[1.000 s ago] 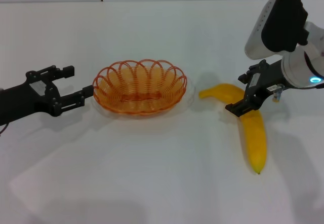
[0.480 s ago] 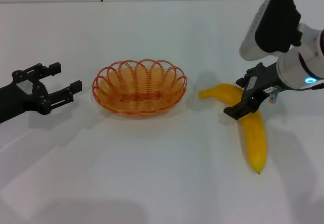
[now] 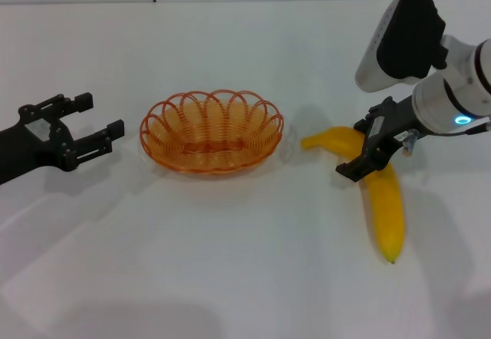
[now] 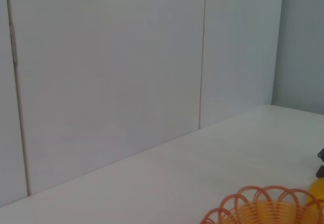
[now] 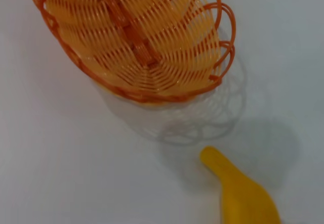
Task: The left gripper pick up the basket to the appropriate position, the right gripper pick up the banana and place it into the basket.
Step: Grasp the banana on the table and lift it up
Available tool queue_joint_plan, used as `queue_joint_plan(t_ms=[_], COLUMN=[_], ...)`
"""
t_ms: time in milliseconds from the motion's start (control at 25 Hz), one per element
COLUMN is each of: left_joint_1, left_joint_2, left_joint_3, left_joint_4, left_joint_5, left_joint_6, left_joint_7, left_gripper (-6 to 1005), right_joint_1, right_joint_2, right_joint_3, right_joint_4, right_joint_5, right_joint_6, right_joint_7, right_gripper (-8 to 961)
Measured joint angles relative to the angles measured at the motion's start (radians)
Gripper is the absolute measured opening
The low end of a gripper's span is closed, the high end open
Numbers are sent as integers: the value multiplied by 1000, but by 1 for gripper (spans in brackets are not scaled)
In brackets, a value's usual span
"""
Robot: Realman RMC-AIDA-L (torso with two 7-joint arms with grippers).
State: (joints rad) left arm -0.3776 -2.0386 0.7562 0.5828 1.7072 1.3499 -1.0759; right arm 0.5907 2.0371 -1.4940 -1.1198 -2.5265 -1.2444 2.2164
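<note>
The orange wire basket (image 3: 211, 141) stands empty in the middle of the white table; it also shows in the left wrist view (image 4: 263, 209) and the right wrist view (image 5: 136, 36). My left gripper (image 3: 98, 116) is open and empty, a short gap to the left of the basket's rim, not touching it. The yellow banana (image 3: 387, 208) lies flat to the right of the basket, its stem end pointing at the basket (image 5: 243, 193). My right gripper (image 3: 357, 147) is low over the banana's bend, fingers open and astride it. The banana rests on the table.
The white table (image 3: 245, 278) has free room in front of the basket and banana. A pale panelled wall (image 4: 101, 82) runs behind the table. My bulky white right arm (image 3: 399, 40) hangs above the table's right side.
My left gripper has drawn back to the left, away from the basket's rim, and now holds still. My right gripper has crept slightly left over the banana. Basket and banana have not moved.
</note>
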Motion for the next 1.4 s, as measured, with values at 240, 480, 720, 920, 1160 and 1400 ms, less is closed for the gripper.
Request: queue_joint_plan(t_ms=[240,480,720,920,1160,1400], left_joint_1=[-1,-1,-2,-3,-3,0], left_joint_2=[0,0,0,0,0,0], left_joint_3=[2,4,5,6,6,2], left_joint_4=[0,0,0,0,0,0], left_joint_5=[0,0,0,0,0,-1], left_joint_6=[0,0,0,0,0,1], left_joint_7=[1,1,1,1,1,1], left_gripper=[753,752,752,752,752,752], right_joint_1=[3,4,6,12,19,5], right_joint_2=[0,0,0,0,0,0], right_joint_3=[0,0,0,3,3,12], right_joint_4=[1,2,2,4,8,-46], right_joint_5=[0,0,0,-8,-12,-4], right_joint_6=[0,-1,-2,-2,-3,-4], right_joint_7=[1,2,12,15,16,16], right_gripper=[854,853,851,850,585,478])
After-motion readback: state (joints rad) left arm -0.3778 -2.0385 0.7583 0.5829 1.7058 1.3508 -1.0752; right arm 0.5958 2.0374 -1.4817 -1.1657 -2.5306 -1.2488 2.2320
